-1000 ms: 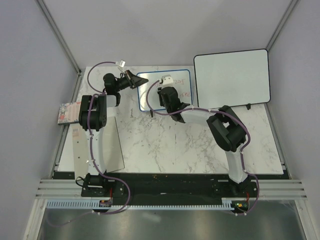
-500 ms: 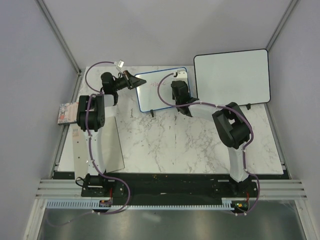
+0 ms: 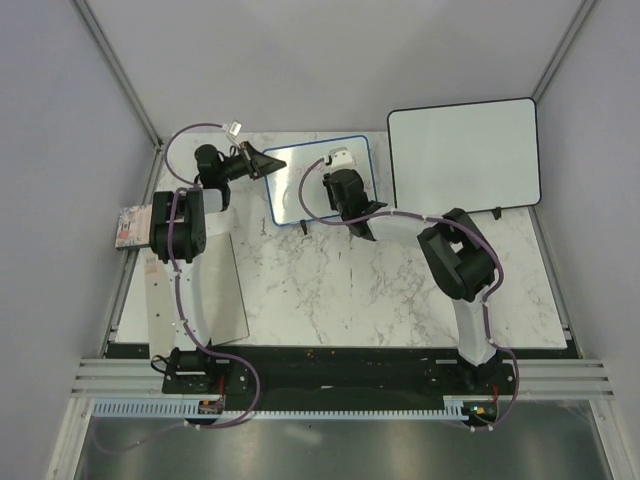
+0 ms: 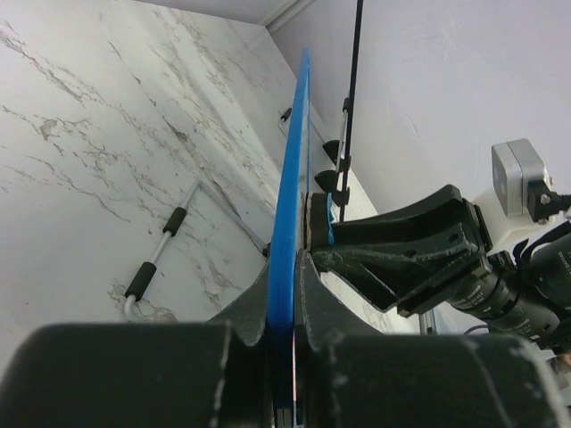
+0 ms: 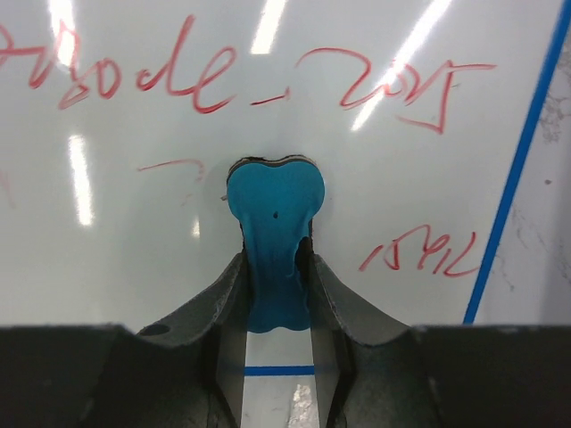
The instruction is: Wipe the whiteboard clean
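Right wrist view: right hand (image 5: 275,267) clamped on a blue eraser (image 5: 275,201), pressed against the whiteboard (image 5: 134,205), upper centre overhead. Left hand (image 4: 285,276) pinches its edge. Red writing (image 5: 143,76) everywhere, so most erasing looks undone.

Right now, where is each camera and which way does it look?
Top: above and behind the robot, looking down at the table; all of it shows.
Left wrist: on the left gripper, looking along the whiteboard's blue edge; its fingers clamp it.
Right wrist: on the right gripper, facing the red writing; its fingers hold a blue eraser.
Shared: all show the whiteboard.
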